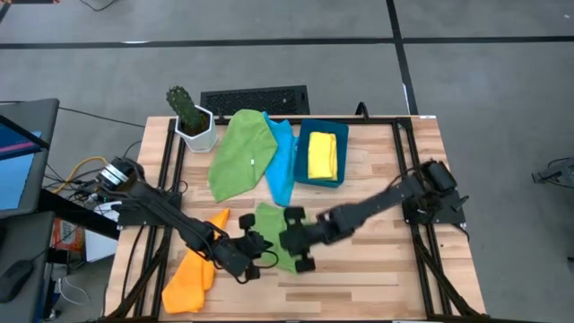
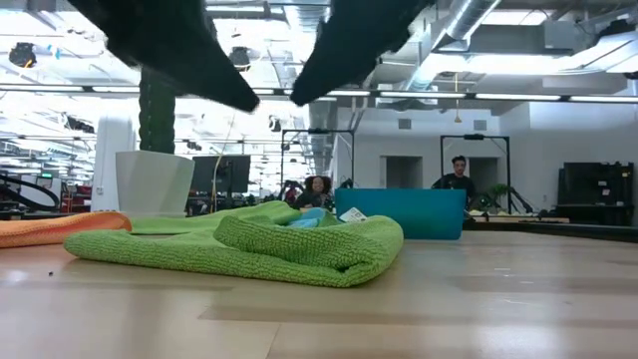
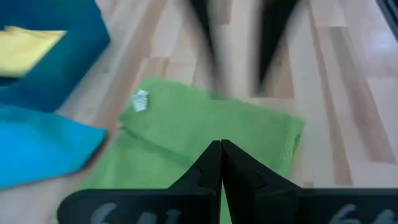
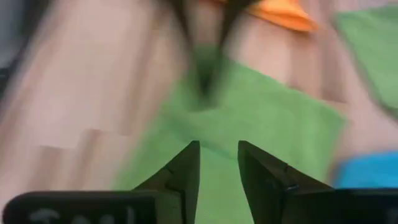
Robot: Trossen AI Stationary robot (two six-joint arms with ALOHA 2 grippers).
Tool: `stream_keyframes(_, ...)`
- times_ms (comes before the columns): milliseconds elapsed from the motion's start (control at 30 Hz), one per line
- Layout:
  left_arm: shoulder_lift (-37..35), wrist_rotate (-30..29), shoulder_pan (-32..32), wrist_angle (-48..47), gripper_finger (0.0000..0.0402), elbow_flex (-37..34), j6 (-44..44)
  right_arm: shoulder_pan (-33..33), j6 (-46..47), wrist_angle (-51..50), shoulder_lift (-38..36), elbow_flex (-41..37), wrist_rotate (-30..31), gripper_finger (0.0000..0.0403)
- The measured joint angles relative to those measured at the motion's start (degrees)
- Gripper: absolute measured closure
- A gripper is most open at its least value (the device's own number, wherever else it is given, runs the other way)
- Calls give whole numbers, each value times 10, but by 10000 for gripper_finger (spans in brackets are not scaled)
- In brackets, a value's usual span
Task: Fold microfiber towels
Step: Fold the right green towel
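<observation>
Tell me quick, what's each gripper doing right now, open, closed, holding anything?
Left gripper: shut, holding nothing, above the folded green towel.
Right gripper: open, holding nothing, above the same towel.

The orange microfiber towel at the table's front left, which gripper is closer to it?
Left. The left gripper sits just beside the orange microfiber towel, while the right gripper is farther off, over the small folded green towel.
</observation>
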Motion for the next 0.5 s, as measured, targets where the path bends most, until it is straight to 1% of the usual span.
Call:
stream_keyframes(100,-19,-26,-12,-56,401,0,-19,32,25,70,16,-19,56,293)
stream_keyframes(167,-18,-36,-18,-74,402,0,-37,46,38,62,20,-32,96,303)
stream_keyframes(233,-14,-37,-24,-79,401,-2,-49,51,55,91,36,-31,98,311)
stream_keyframes(333,-5,-33,-27,-59,401,-21,-70,58,89,87,59,-35,83,323)
stream_keyframes(500,-5,-36,-28,-36,401,-51,-109,78,126,115,95,-30,56,336)
